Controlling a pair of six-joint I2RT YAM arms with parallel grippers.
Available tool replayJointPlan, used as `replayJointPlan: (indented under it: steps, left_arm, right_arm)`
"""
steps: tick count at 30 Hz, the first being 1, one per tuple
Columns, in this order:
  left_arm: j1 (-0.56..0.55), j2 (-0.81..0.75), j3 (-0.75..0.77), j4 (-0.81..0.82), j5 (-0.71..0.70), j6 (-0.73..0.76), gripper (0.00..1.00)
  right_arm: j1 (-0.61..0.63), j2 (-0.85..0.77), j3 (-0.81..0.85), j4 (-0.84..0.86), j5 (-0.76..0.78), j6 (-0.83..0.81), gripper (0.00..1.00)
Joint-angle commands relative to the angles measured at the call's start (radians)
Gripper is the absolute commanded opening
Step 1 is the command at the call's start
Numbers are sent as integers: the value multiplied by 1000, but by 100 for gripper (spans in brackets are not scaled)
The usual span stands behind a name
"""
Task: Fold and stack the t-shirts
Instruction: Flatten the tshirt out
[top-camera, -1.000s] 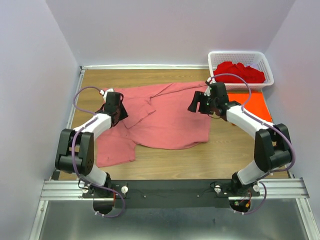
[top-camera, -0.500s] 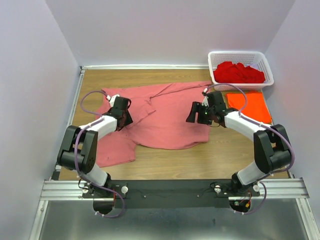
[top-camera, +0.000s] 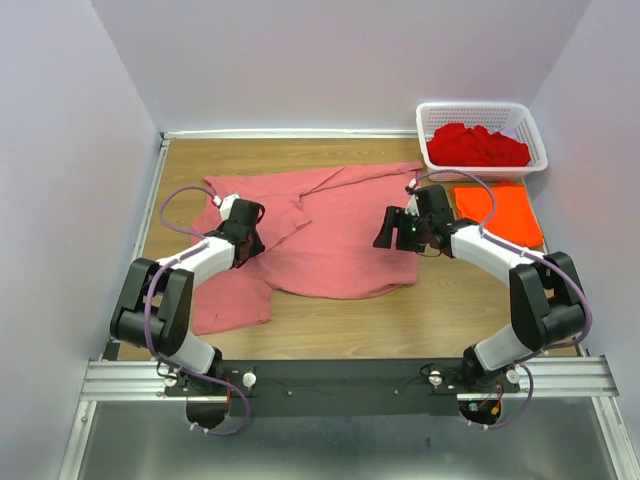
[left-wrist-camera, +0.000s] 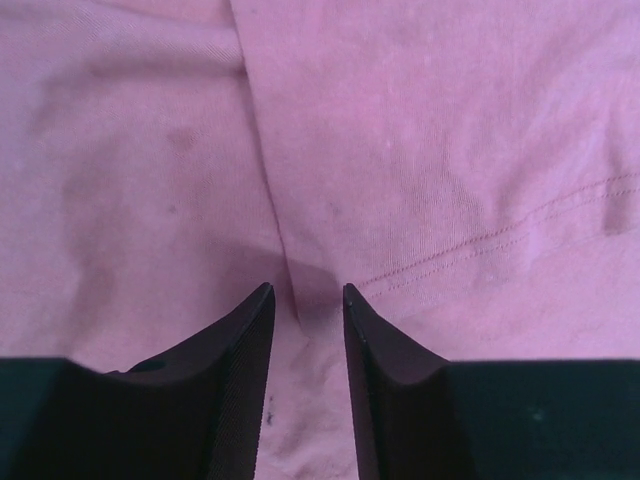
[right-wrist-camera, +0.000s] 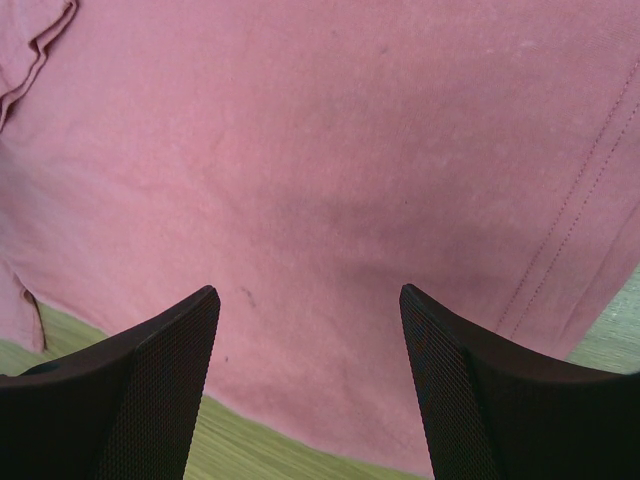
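Large salmon-pink t-shirt (top-camera: 330, 240) spread rumpled across the middle of the table, one lobe trailing toward the near left corner, right edge short of the orange one. Judged an early step: getting hold of both sides of this tee for a first fold. Left gripper (left-wrist-camera: 305, 292) low on the left part of the cloth, fingers narrow, straddling a raised crease beside a stitched hem, with a slit of pink showing between the tips and no firm pinch visible. Right gripper (right-wrist-camera: 310, 300) over the right part of the same tee near its edge, fingers wide, nothing between them. To do it well: press down onto the wood before closing, so only one layer edge comes up; take matching spots on both sides; lift together and level; carry the cloth over in one arc and lay it flat without dragging the trailing lobe into a bunch; smooth before letting go. Risk, as a guess: catching two layers at the crease. Around all this, plain pale walls (top-camera: 330, 60) on three sides; wooden table (top-camera: 320, 325) with a metal rail (top-camera: 340, 380) along the near edge; white lattice basket (top-camera: 540, 135) in the back right corner; bright orange t-shirt (top-camera: 500, 210) flat and squared just in front of it; deep red t-shirts (top-camera: 475, 145) heaped inside the basket.
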Motion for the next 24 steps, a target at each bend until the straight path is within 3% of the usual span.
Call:
replayJointPlan:
  steps: [1,10,15,24]
  left_arm:
    - [-23,32,16,1,-29,-16,39]
    - [-34,37,16,3,-45,-11,30]
    - [-34,20,35,-6,-63,-3,16]
    - [-34,0,72,-28,-87,20,8]
  right_arm:
    - [7,-32,-19,-25,-9,8,80]
    - [6,-39,-23,-28,5,6,80]
    - [6,-33,-19,-29,2,6,80]
    - [6,-30,-16,-35,2,3,80]
